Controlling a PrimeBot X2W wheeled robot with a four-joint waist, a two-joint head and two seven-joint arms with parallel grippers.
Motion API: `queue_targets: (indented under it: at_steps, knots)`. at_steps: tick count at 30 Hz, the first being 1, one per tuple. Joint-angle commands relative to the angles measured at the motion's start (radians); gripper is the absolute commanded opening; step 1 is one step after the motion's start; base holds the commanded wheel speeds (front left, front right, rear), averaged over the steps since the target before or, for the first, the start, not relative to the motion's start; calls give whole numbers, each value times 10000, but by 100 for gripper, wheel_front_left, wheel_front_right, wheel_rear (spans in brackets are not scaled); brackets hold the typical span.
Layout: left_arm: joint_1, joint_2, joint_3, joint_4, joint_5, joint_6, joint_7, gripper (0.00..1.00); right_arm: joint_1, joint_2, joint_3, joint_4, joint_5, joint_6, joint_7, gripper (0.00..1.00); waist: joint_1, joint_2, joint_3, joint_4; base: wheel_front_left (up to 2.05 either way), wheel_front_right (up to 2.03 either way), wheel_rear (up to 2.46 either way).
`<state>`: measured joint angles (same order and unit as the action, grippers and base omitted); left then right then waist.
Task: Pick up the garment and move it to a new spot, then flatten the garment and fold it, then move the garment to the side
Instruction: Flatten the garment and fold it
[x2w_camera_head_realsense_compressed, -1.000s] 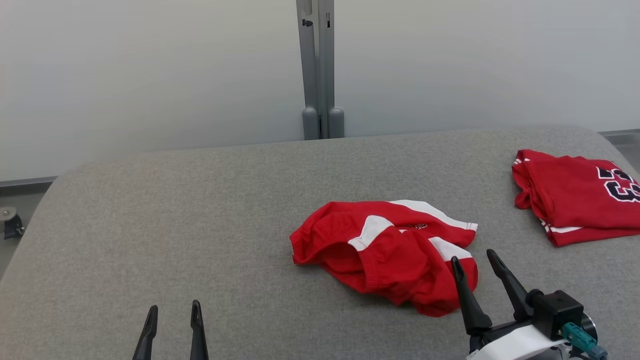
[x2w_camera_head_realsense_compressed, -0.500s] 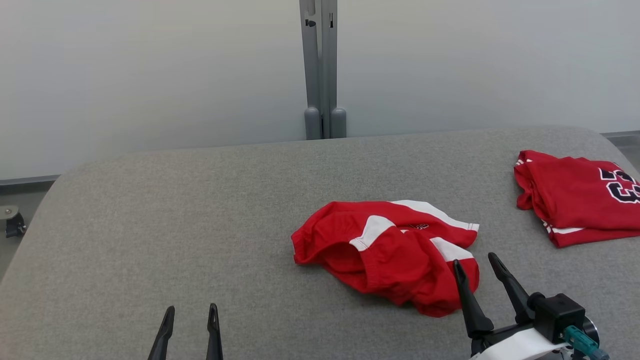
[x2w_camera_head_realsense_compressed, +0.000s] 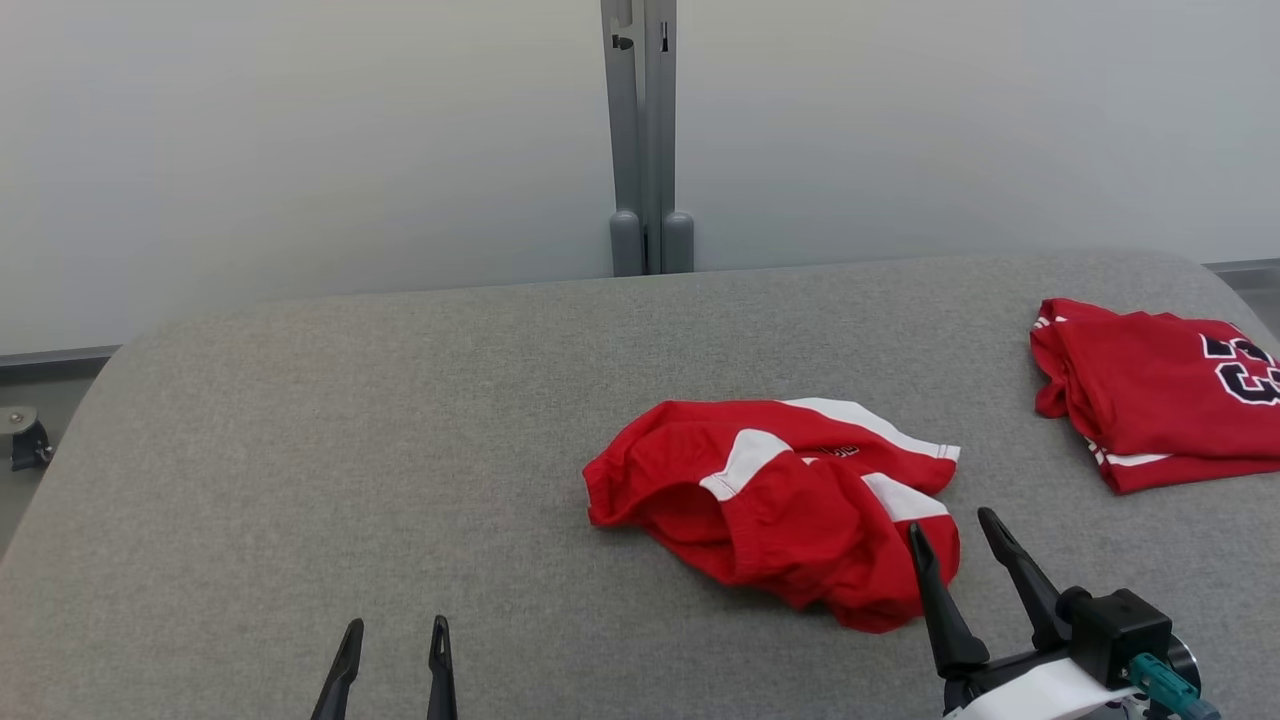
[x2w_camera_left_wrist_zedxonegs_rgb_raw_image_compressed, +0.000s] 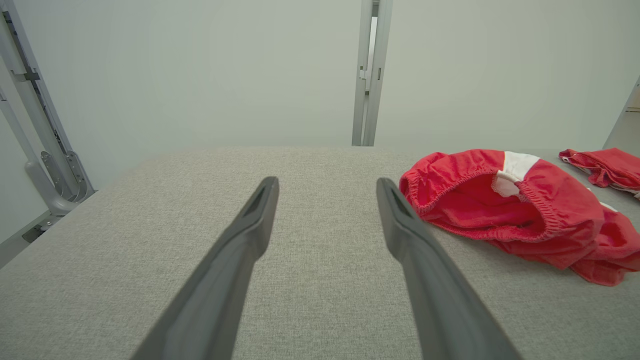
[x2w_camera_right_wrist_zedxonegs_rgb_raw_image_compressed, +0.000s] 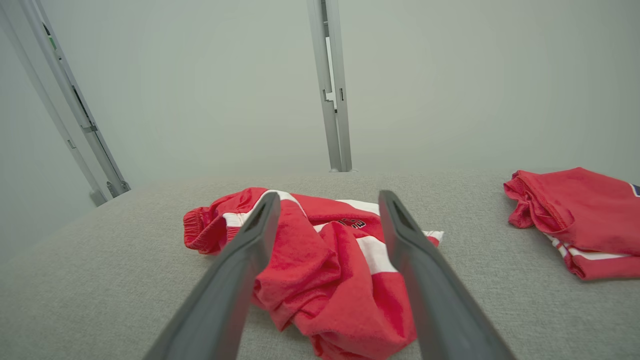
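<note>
Red shorts (x2w_camera_head_realsense_compressed: 780, 510) crumpled at table (x2w_camera_head_realsense_compressed: 400, 420) middle, not yet lifted. My right tool (x2w_camera_head_realsense_compressed: 950, 522) and left tool (x2w_camera_head_realsense_compressed: 397, 628) spread, empty. I judge every step remains.

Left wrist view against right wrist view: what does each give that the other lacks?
Left wrist view: the left hand open over bare table, and the elastic waistband of the red shorts gaping toward the camera. Right wrist view: the right hand open, framing those shorts, and dark lettering on them. Shared: the shorts, folded red jersey, table, grey post.
</note>
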<state>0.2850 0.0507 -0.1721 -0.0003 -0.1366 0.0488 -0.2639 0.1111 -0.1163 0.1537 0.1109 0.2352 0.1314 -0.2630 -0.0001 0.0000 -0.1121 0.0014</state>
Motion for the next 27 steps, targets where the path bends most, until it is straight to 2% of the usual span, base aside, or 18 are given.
queue_targets:
  at_steps: [1,27]
  knots:
    - [-13,1,-4,10,54,63,-2,100,-40,-20,-20,-22,16,-17,-23,100,1,0,19,-7,0,0,0]
    - [-232,2,-205,134,-5,314,-2,100,-146,-15,-130,49,-33,-17,-23,100,1,0,74,11,0,0,0]
